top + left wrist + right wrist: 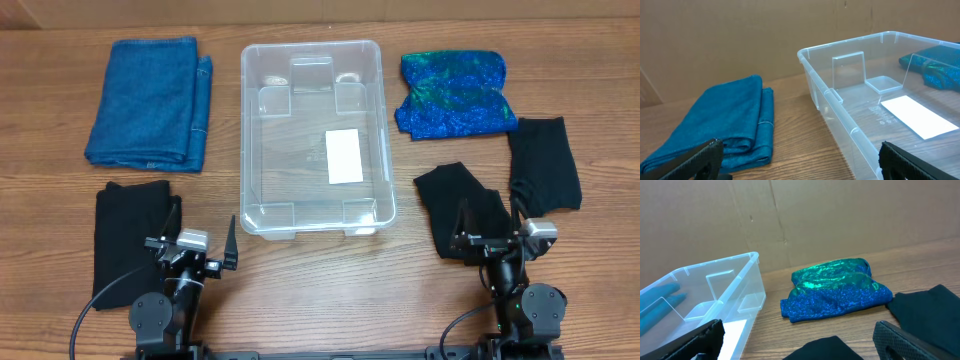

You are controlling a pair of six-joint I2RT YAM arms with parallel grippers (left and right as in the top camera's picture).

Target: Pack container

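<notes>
Container (290, 150) lies ahead, between wide-open left gripper (192, 240) and wide-open right gripper (492, 232)

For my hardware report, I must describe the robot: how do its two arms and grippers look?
Both arms are black, with round joint housings. The left gripper and the right gripper each have two black fingers and a small silver-white block beside them. A black cable curves away from each arm's base.

Arms (160, 312) black; silver camera blocks (190, 240); black cables (86, 311); black fingers (692, 159).
</notes>
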